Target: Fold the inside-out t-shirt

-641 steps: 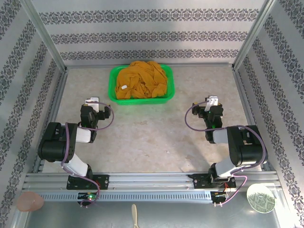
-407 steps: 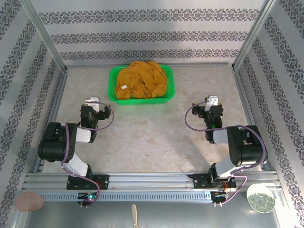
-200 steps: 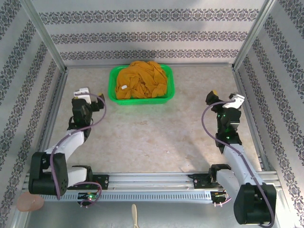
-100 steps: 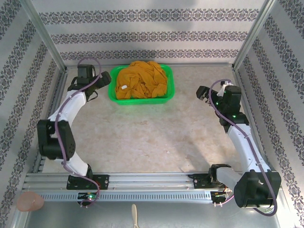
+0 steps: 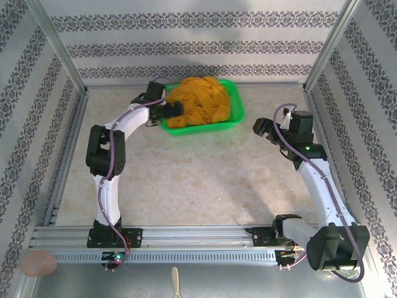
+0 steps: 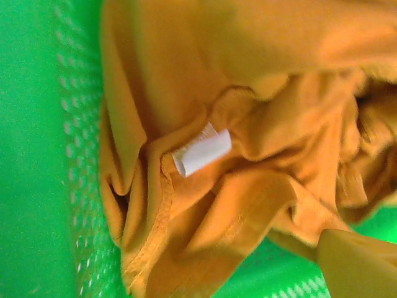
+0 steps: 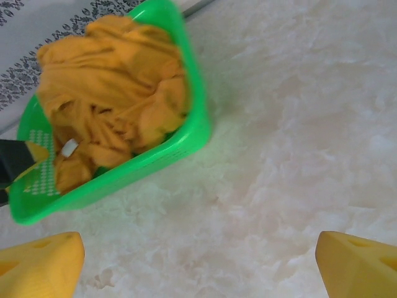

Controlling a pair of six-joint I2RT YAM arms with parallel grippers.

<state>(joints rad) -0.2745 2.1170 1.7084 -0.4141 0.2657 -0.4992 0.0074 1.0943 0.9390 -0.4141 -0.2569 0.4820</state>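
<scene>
The inside-out t-shirt [image 5: 198,102] is a crumpled mustard-orange heap in the green basket [image 5: 236,115] at the back of the table. Its small white label [image 6: 201,152] faces up among the folds. My left gripper [image 5: 172,110] is open and reaches into the basket's left end, just above the cloth, with nothing held; one yellow fingertip [image 6: 356,264] shows in the left wrist view. My right gripper [image 5: 263,127] hangs open over bare table to the right of the basket, its fingertips [image 7: 40,264] wide apart, looking at the basket [image 7: 155,155] and shirt [image 7: 111,93].
The basket sits askew near the back wall. Patterned walls [image 5: 198,46] and metal rails [image 5: 68,136] close in the table on three sides. Bare marbled tabletop [image 5: 198,180] spreads between the basket and the arm bases.
Both arms unfolded from rest and swung toward the back. The left gripper has entered the basket's left end, and the basket has slid right and turned. The right gripper has risen.
</scene>
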